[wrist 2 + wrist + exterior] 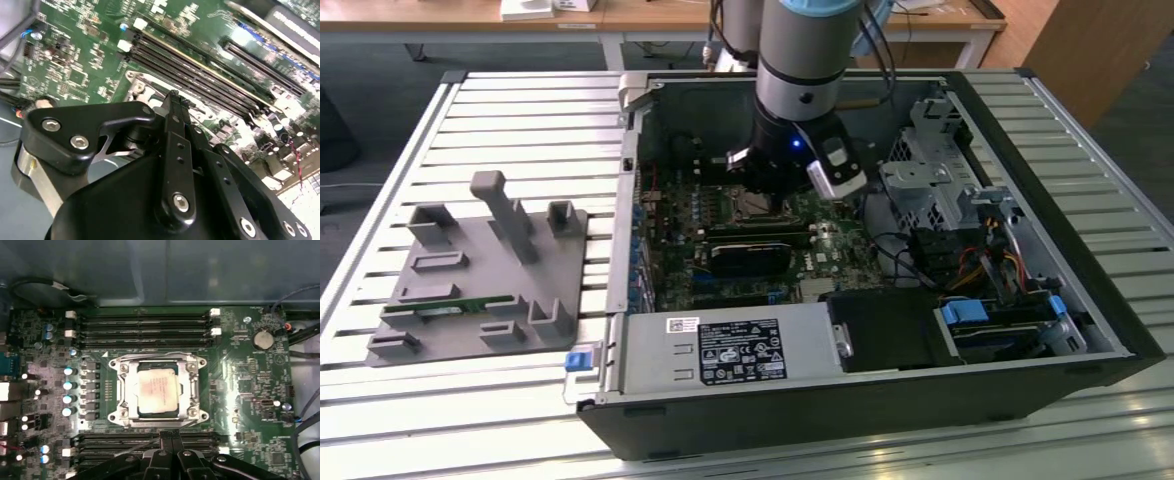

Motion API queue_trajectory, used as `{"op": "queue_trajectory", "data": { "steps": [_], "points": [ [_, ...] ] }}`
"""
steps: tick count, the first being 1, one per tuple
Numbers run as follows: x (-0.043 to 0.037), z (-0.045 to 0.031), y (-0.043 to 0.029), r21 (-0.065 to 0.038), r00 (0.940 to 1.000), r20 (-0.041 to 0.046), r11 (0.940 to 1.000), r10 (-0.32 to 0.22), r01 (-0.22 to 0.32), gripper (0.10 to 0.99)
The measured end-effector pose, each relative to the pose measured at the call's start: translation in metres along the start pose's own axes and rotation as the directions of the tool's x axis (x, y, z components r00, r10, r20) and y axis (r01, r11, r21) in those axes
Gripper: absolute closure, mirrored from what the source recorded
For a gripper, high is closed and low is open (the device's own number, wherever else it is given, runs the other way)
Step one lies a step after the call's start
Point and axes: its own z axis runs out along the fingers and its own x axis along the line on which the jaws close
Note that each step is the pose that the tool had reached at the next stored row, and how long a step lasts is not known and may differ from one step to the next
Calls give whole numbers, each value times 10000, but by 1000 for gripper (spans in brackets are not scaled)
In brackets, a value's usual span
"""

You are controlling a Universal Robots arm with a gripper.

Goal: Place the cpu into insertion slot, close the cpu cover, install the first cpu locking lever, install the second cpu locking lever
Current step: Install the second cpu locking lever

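In the first wrist view the chip (156,394) lies flat in its socket (131,412) on the green board (245,390), its pale top showing through the square window of the silver cover (191,390), which lies down around it. The thin wire levers along the cover's edges are hard to make out, so whether they are latched cannot be told.

The gripper (170,436) sits just beside the cover's edge, with its black fingers (163,440) pressed together and nothing between them (their lower parts are cut off by the frame). In the second wrist view the gripper (174,95) and its linkage hide most of the socket; a corner of the silver cover (136,84) peeks out beside the fingertips.

Rows of long black memory slots (145,325) run along two sides of the cover, close to it.

In the exterior view the arm (803,70) reaches down into the open computer case (720,355), and the gripper (767,190) blocks the socket. A drive cage (927,170) and cables (974,260) crowd the case beside the arm. Outside the case, a grey fixture (480,270) rests on the slatted table (400,420).
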Motion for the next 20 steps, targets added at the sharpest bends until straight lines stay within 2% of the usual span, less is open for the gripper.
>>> {"op": "queue_trajectory", "data": {
  "steps": [5, 8, 13, 20],
  "points": [
    [132, 3, -14, -1, 10000, 0, 10000, 0, 0, 980],
    [179, 10, -18, 0, 10000, 0, 10000, -1, 1, 980],
    [218, 57, -26, 0, 10000, -4, 10000, 1, -1, 980],
    [243, 180, -44, 1, 10000, -18, 10000, 3, -3, 980]
  ]
}}
